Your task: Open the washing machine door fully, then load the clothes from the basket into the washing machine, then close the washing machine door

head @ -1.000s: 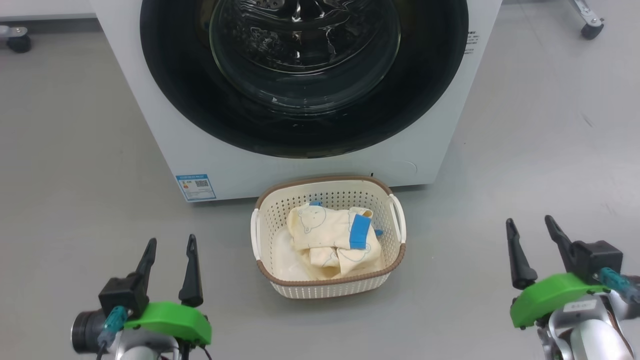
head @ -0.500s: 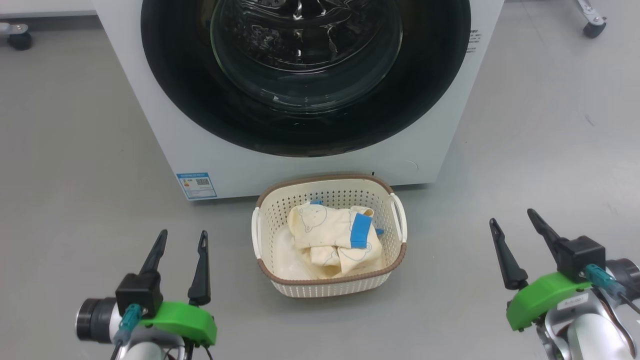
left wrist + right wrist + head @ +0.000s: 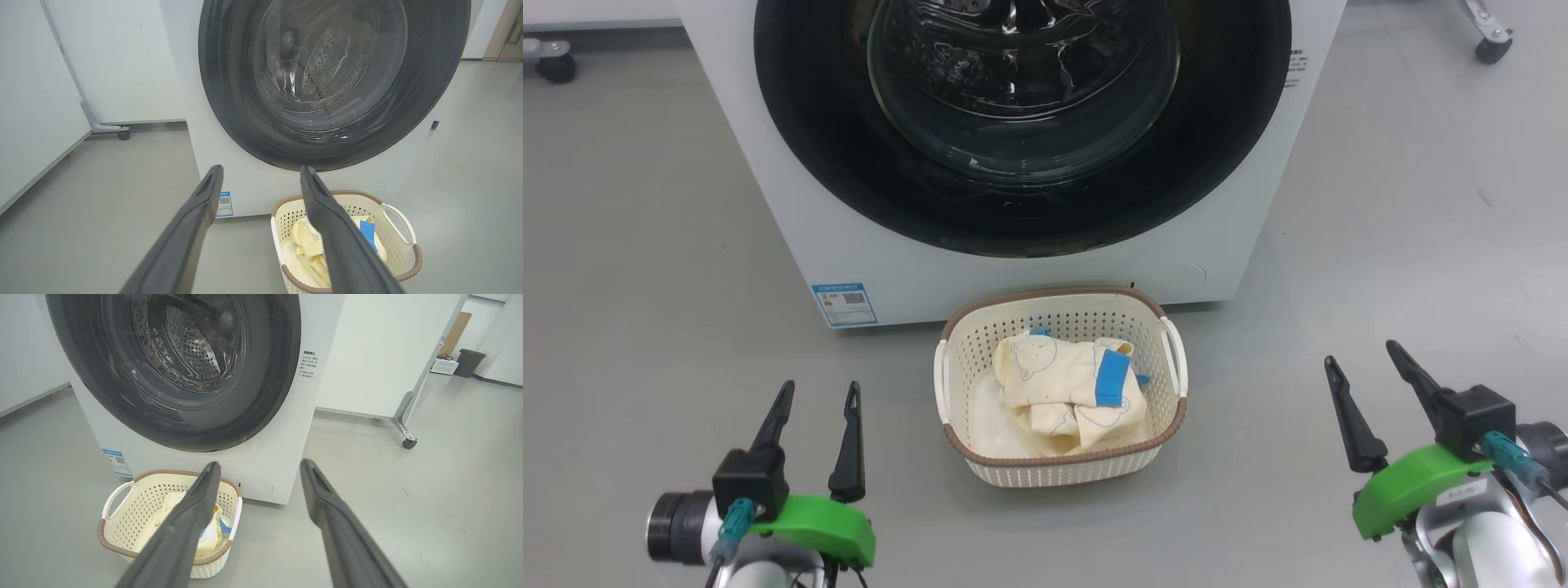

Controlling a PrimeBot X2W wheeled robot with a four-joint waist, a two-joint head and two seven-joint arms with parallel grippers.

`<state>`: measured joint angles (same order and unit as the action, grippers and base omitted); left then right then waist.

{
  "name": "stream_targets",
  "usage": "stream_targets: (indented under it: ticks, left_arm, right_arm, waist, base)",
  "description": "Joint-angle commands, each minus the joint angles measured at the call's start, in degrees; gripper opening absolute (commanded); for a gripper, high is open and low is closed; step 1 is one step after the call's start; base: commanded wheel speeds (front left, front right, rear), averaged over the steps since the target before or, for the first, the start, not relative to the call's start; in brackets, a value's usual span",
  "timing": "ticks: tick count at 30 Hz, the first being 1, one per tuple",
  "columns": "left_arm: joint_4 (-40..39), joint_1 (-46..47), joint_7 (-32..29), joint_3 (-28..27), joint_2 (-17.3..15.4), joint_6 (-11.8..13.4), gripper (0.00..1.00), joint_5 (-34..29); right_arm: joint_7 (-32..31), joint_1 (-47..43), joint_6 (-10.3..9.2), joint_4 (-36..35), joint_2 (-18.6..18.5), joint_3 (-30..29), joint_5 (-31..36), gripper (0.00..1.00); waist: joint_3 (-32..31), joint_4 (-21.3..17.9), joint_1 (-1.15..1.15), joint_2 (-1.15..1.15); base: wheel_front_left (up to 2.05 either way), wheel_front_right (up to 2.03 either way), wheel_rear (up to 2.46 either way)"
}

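The white washing machine (image 3: 792,237) stands ahead with its round black-rimmed glass door (image 3: 1021,204) flat against the front. On the floor just before it sits the cream basket (image 3: 956,359) holding pale yellow clothes (image 3: 1062,384) with a blue patch. My left gripper (image 3: 819,389) hovers open at the lower left, well left of the basket. Open as well, my right gripper (image 3: 1361,351) is at the lower right, well right of it. Through the left wrist view I see the door (image 3: 433,81) and the basket (image 3: 402,249); the right wrist view has the door (image 3: 265,375) and the basket (image 3: 135,498).
A blue label (image 3: 843,305) marks the machine's lower left front. Castor wheels (image 3: 556,69) stand at the far left and another (image 3: 1490,49) at the far right. A wheeled white partition (image 3: 376,355) and a bin (image 3: 469,362) stand to the right. Grey floor spreads around.
Between the first two frames both grippers shifted inward and slightly up the view; since then they have barely moved. Basket, clothes and door are unchanged.
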<state>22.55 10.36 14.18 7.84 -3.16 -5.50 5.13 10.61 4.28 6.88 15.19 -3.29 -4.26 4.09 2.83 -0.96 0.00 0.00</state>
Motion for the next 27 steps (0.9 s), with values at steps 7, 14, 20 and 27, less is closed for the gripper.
stream_targets:
  ticks: [7, 14, 20, 27]
  left_arm:
    - [-0.9, 3.1, 0.8, -1.8, -1.0, 0.2, 1.00, -0.5]
    - [-0.6, 3.2, 0.8, -1.5, -1.2, 0.1, 1.00, -0.7]
    - [-0.8, 3.4, 0.8, -1.5, -1.2, 0.2, 1.00, -0.7]
    - [-0.9, 3.4, 0.8, -1.5, -1.2, 0.3, 1.00, -0.7]
  right_arm:
    - [0.4, 2.8, 0.61, -1.8, -0.6, 1.0, -0.4, 1.00]
    - [0.4, 2.7, 0.61, -1.9, -0.6, 1.1, -0.7, 1.00]
    - [0.4, 2.8, 0.61, -2.0, -0.7, 1.1, -0.7, 1.00]
    - [0.5, 3.0, 0.61, -2.0, -0.7, 1.1, -0.8, 1.00]
  waist:
    - [-0.3, -0.1, 0.00, 0.00]
    - [-0.2, -0.2, 0.00, 0.00]
    - [0.1, -0.2, 0.00, 0.00]
    - [0.2, -0.4, 0.00, 0.00]
  base:
    - [0.02, 0.02, -0.03]
    - [0.42, 0.42, -0.83]
    - [0.93, 0.93, -1.86]
    - [1.22, 1.22, -2.45]
